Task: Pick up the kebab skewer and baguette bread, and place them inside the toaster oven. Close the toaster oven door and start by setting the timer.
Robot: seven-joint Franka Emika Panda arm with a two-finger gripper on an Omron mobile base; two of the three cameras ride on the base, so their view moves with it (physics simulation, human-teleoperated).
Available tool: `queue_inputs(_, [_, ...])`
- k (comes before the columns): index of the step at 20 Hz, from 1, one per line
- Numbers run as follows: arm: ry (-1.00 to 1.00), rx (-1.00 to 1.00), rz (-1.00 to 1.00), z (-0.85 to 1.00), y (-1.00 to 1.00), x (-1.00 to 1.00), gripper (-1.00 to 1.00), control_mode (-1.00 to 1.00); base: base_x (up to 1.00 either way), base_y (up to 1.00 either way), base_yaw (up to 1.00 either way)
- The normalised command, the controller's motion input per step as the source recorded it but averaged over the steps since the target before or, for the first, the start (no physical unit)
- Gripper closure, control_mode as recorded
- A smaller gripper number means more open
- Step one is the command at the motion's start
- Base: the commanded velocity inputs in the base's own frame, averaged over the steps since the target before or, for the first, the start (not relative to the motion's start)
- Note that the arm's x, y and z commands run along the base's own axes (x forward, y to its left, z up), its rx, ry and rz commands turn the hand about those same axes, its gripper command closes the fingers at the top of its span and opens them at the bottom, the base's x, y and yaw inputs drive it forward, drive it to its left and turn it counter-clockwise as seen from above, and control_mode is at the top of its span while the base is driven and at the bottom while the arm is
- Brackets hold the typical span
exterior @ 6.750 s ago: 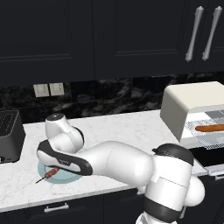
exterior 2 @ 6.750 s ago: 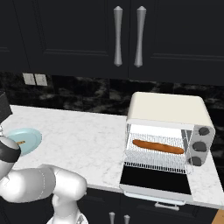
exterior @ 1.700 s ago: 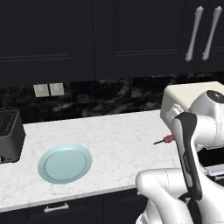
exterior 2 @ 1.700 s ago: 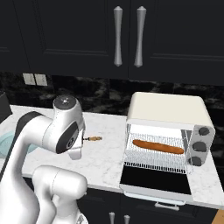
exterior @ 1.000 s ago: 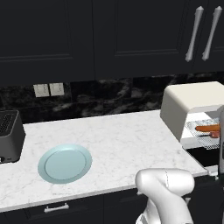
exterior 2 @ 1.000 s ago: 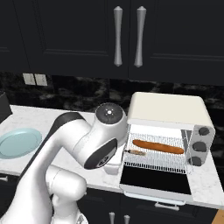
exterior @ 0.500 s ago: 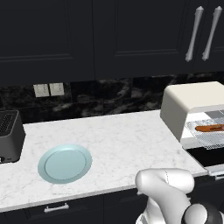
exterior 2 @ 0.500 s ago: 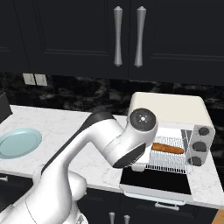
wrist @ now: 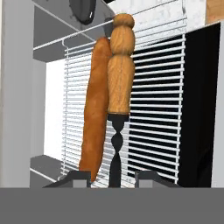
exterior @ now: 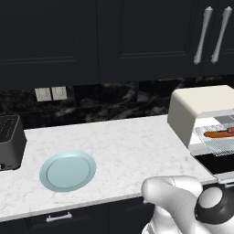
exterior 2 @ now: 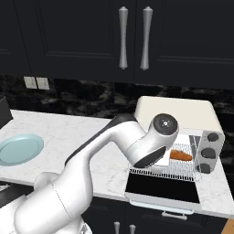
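In the hand view my gripper (wrist: pixel 111 175) is open around the kebab skewer (wrist: pixel 121 74), whose thin dark stick rises between the fingers and ends in a tan, turned-wood-looking piece. The skewer lies on the wire rack (wrist: pixel 153 109) of the toaster oven (exterior 2: pixel 178 112). Beside it on the rack, to its left in the hand view, lies the baguette bread (wrist: pixel 94 118), also seen as an orange-brown roll (exterior 2: pixel 181 156) behind my wrist. The toaster oven door (exterior 2: pixel 162 187) lies folded down flat in front. The baguette (exterior: pixel 219 133) shows inside the oven (exterior: pixel 201 109) from the left too.
A pale blue plate (exterior: pixel 67 170) sits bare on the white marble counter, left of the oven. A small black slot toaster (exterior: pixel 9 141) stands at the counter's far left. Round dark knobs (exterior 2: pixel 208 153) run down the oven's right side. Dark cabinets hang above.
Over the last second my arm has swung further right, with the skewer already inside the oven. The baguette has stayed put.
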Motion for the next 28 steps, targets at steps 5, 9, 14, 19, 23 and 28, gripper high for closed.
queue_inputs(5, [0.00, 0.00, 0.00, -0.40, -0.53, 0.20, 1.00, -1.00, 0.00, 0.00, 0.00])
queue_inputs(9, [0.00, 0.00, 0.00, -0.26, -0.35, 0.24, 1.00, -1.00, 0.00, 0.00, 0.00])
queue_inputs(14, [0.01, 0.00, 0.00, -0.13, -0.10, 0.29, 1.00, -1.00, 0.00, 0.00, 0.00])
queue_inputs(19, [0.03, 0.00, 0.00, -0.07, 0.00, 0.29, 1.00, -1.00, 0.00, 0.00, 0.00])
queue_inputs(23, [0.06, 0.00, 0.00, -0.03, 0.00, 0.24, 1.00, -1.00, 0.00, 0.00, 0.00])
queue_inputs(28, [0.07, 0.00, 0.00, -0.09, 0.00, 0.21, 1.00, -1.00, 0.00, 0.00, 0.00])
